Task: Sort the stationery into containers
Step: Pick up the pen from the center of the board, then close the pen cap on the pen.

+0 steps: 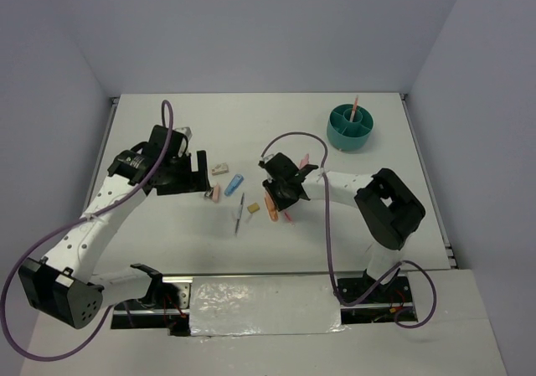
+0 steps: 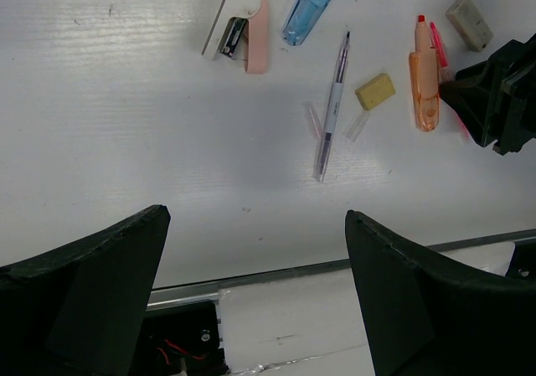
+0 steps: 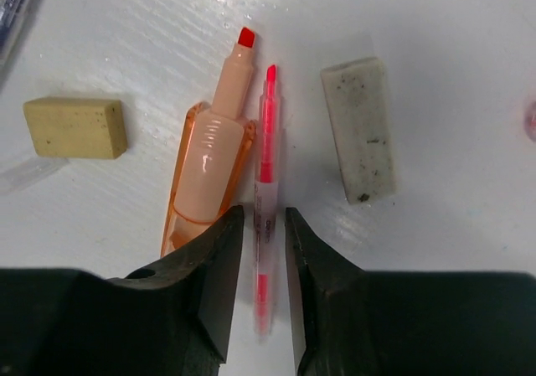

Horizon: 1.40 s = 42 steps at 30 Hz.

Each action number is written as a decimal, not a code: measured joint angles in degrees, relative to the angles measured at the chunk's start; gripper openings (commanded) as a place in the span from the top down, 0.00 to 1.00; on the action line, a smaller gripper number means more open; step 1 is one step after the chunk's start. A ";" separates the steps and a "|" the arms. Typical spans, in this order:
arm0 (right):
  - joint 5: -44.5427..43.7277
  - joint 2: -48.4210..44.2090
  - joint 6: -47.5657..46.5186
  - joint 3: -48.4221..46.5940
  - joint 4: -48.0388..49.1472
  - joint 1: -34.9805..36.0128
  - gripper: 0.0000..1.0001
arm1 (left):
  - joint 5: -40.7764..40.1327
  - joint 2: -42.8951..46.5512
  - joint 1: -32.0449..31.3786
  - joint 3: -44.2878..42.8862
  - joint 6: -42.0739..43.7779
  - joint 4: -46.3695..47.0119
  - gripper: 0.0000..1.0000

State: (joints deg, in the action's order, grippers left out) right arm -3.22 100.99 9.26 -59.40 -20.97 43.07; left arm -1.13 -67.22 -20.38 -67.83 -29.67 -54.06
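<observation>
My right gripper (image 3: 264, 217) is low over the table, jaws narrowly open on either side of a thin pink pen (image 3: 265, 183) that lies flat, with a sliver of gap on each side. An orange marker (image 3: 213, 162) lies just left of the pen and a grey eraser (image 3: 358, 129) to its right. A tan eraser (image 3: 75, 127) lies further left. The teal organiser cup (image 1: 350, 127) stands at the back right with a pink pen (image 1: 355, 106) upright in it. My left gripper (image 2: 255, 217) hangs wide open with nothing in it, left of the pile.
Near the left gripper lie a pink-and-white stapler-like piece (image 2: 243, 28), a blue item (image 2: 311, 3) and a thin dark pen (image 2: 333, 108). The table's front rail (image 2: 293, 271) runs well clear of the left fingers. White walls enclose the table on three sides.
</observation>
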 measured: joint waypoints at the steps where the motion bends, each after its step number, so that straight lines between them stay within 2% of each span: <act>1: 0.00 0.17 -0.02 -0.20 0.22 0.00 0.72 | -0.02 -0.13 0.00 0.00 0.00 0.13 0.01; 6: 0.15 0.46 -0.20 -0.31 1.22 -0.11 0.90 | 0.00 -0.31 0.00 0.00 0.72 0.28 0.01; 7: 0.24 0.46 -0.11 -0.31 1.25 -0.20 1.00 | 0.00 -0.31 0.00 0.00 0.74 0.31 0.01; 14: -1.70 -1.99 1.55 -0.28 -1.75 -0.22 1.00 | -1.92 -1.42 -2.27 3.56 -4.72 1.73 0.01; 19: -5.90 -11.89 4.72 -3.65 -8.85 -1.18 1.00 | -5.14 -7.08 -8.98 5.92 -12.22 3.26 0.04; 25: -8.35 -23.96 6.97 -8.24 -13.60 -1.90 1.00 | -8.26 -15.45 -13.07 6.14 -21.62 7.91 0.20; 26: -8.31 -25.42 7.26 -8.22 -14.47 -1.88 1.00 | -8.81 -16.63 -13.18 6.14 -22.91 8.70 0.27; 28: -8.11 -27.71 7.69 -7.82 -16.06 -1.86 1.00 | -9.99 -19.32 -13.31 6.05 -25.11 9.79 0.32; 35: -6.91 -33.68 8.31 -3.17 -19.67 -1.86 1.00 | -12.70 -28.63 -13.86 3.80 -30.60 10.93 0.33; 42: -5.22 -35.19 8.24 -1.27 -20.70 -1.86 1.00 | -13.18 -31.89 -15.04 2.60 -33.88 12.09 0.34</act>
State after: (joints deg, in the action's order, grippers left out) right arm -8.45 65.80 17.50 -60.66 -41.67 41.21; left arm -14.31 -99.11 -35.42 -65.23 -63.55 -41.98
